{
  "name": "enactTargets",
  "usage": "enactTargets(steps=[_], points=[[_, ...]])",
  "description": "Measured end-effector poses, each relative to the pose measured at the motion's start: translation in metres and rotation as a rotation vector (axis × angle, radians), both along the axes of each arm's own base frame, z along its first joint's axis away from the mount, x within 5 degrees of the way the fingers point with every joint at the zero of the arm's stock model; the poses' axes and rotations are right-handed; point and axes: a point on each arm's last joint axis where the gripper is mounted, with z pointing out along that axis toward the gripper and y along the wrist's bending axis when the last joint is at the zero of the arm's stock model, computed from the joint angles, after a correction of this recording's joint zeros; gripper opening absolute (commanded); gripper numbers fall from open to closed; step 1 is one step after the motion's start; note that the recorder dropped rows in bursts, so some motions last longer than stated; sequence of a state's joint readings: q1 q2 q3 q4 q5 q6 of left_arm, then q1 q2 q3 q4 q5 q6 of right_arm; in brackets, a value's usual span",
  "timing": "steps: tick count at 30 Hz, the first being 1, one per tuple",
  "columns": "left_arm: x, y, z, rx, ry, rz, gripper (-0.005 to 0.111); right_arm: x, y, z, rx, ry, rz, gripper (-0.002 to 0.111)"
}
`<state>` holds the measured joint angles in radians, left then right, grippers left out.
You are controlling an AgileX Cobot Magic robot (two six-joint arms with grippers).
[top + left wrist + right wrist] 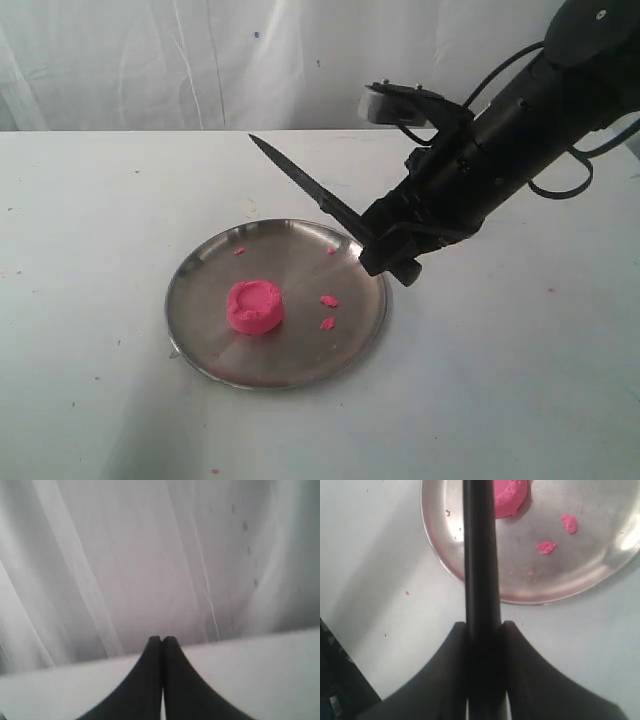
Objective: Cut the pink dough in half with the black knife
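white table (pixel 90 400) | one steel plate (pixel 200 275) | one pink dough (pixel 255 306) | right hand (pixel 385 250) grips one black knife (pixel 305 185) | left hand (pixel 162 641) closed

No readable text, label or number shows anywhere.

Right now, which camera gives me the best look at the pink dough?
The exterior view: the whole pink dough shows there, one uncut puck on the steel plate, clear of the black knife. The right wrist view catches only part of it, cut off by the frame edge and the knife. The left wrist view shows none.
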<state>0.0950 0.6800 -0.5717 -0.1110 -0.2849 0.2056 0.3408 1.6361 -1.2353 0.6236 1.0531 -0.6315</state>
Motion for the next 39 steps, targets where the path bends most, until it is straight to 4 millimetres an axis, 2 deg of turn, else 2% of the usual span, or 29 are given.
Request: enactTargets(steps=[2,4,8,11,17,19,22,25,30,35,39], points=[[0.033,-0.002,-0.031,-0.037,0.181,-0.029,0.0,-0.002,0.0,-0.001,-0.008,0.023,0.017,0.0],[0.056,-0.008,-0.059,-0.121,0.327,-0.055,0.0,-0.005,-0.001,-0.002,-0.023,0.046,0.041,0.0],[0.076,-0.031,-0.097,-0.33,0.522,-0.099,0.0,-0.01,-0.005,0.004,-0.046,0.035,0.048,0.0],[0.08,-0.058,-0.113,-0.274,0.624,-0.205,0.0,-0.012,-0.009,0.009,-0.075,0.022,0.027,0.0],[0.065,-0.122,-0.131,0.379,0.66,-0.629,0.0,-0.015,-0.014,0.017,-0.102,-0.018,-0.009,0.0],[0.062,-0.132,-0.141,0.544,0.693,-0.694,0.0,-0.014,-0.014,0.018,-0.102,-0.024,-0.011,0.0],[0.072,-0.133,-0.156,0.668,0.803,-0.672,0.0,-0.013,-0.014,0.018,-0.101,-0.037,-0.018,0.0],[0.085,-0.138,-0.157,0.694,0.823,-0.657,0.0,-0.011,-0.014,0.013,-0.098,-0.065,-0.047,0.0],[0.094,-0.15,-0.146,0.635,0.722,-0.701,0.0,-0.014,-0.02,-0.011,-0.142,-0.075,-0.077,0.0],[0.114,-0.138,-0.156,0.701,0.833,-0.609,0.0,-0.016,-0.019,-0.022,-0.134,-0.044,-0.077,0.0],[0.132,-0.134,-0.158,0.566,0.894,-0.508,0.0,-0.016,-0.01,-0.031,-0.137,-0.033,-0.028,0.0]])
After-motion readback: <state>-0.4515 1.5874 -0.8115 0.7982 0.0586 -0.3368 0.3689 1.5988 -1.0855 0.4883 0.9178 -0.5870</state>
